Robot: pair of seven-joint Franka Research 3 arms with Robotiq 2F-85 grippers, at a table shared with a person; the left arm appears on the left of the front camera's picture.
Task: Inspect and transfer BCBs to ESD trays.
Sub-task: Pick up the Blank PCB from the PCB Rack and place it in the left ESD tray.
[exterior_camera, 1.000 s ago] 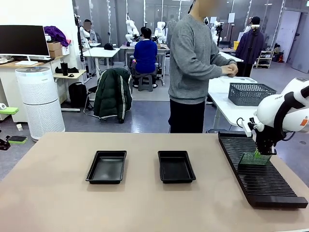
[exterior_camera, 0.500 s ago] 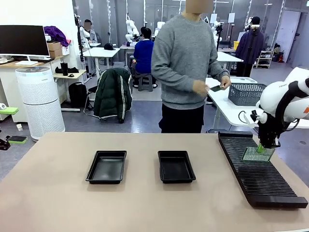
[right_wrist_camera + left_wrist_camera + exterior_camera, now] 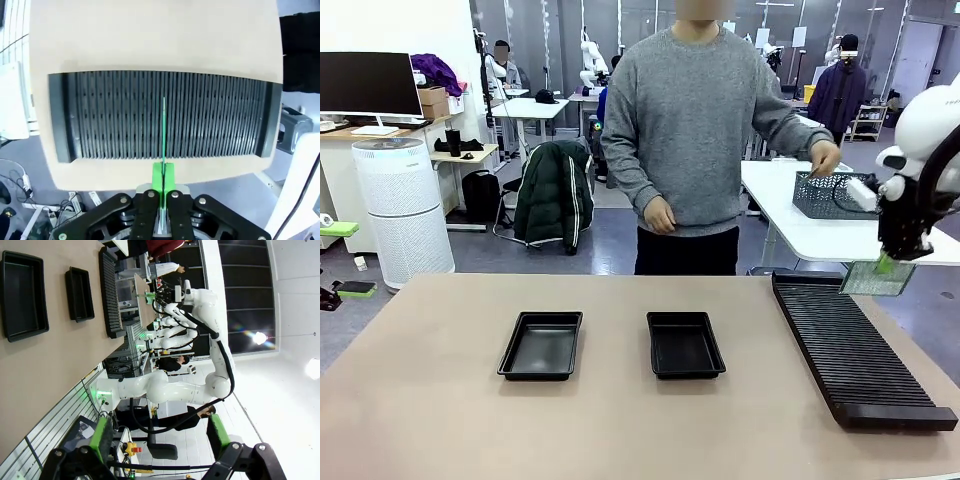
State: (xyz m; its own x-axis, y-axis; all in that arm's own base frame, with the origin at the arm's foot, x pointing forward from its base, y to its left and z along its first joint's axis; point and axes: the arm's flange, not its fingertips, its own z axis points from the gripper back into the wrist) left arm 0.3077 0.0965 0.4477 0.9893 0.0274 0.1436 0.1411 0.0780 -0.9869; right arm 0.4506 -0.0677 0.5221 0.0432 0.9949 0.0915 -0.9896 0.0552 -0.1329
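Note:
My right gripper (image 3: 890,262) is shut on a BCB (image 3: 876,279), a green board hanging in the air above the far right end of the slotted rack (image 3: 850,350). In the right wrist view the BCB (image 3: 163,131) shows edge-on as a thin green line between the shut fingers of the right gripper (image 3: 163,184), well above the rack (image 3: 110,115). Two black ESD trays (image 3: 541,344) (image 3: 685,343) lie side by side mid-table, with nothing in them. My left gripper (image 3: 160,440) stands open, its green pads (image 3: 101,437) wide apart, far from the trays (image 3: 22,295) (image 3: 80,287).
A person in a grey sweater (image 3: 685,130) stands at the far side of the table, one hand (image 3: 823,158) reaching to a dark mesh basket (image 3: 835,195) on a white table behind. The long black rack runs along the right side of the table.
My right gripper has lifted the BCB up out of the rack and a little to the right. The person has turned to face the table and reached a hand to the basket.

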